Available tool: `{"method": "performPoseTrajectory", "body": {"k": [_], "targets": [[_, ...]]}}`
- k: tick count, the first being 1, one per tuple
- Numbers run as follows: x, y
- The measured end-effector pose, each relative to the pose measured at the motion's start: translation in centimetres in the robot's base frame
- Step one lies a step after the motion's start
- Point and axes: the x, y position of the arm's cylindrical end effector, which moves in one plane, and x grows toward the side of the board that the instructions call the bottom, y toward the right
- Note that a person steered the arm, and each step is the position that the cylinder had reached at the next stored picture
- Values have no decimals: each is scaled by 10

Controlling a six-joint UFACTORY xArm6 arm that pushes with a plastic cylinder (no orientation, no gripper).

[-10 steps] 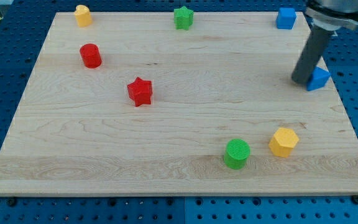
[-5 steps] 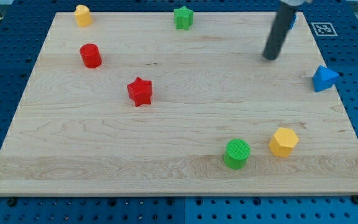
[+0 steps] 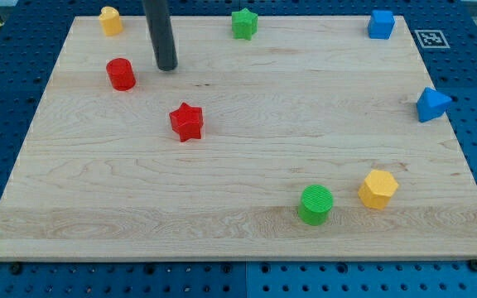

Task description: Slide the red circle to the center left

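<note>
My tip (image 3: pixel 166 68) beside red circle (image 3: pixel 121 74)

The red circle (image 3: pixel 121 74), a short upright cylinder, stands flat on the wooden surface (image 3: pixel 247 240) in its far left part, near the left edge.

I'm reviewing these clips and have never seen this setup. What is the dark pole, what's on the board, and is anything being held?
The dark pole is a robot arm's pushing rod; my tip rests on a wooden board, seen from one camera. Nothing is held, since it only pushes. My tip sits just to the right of the red circle, apart from it. Also there: red star, green star, green circle, two yellow blocks, blue cube, blue triangular block.
</note>
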Motion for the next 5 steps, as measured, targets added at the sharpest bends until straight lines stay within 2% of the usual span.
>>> {"method": "performPoseTrajectory", "body": {"k": [2, 5], "targets": [[0, -48], [20, -38]]}}
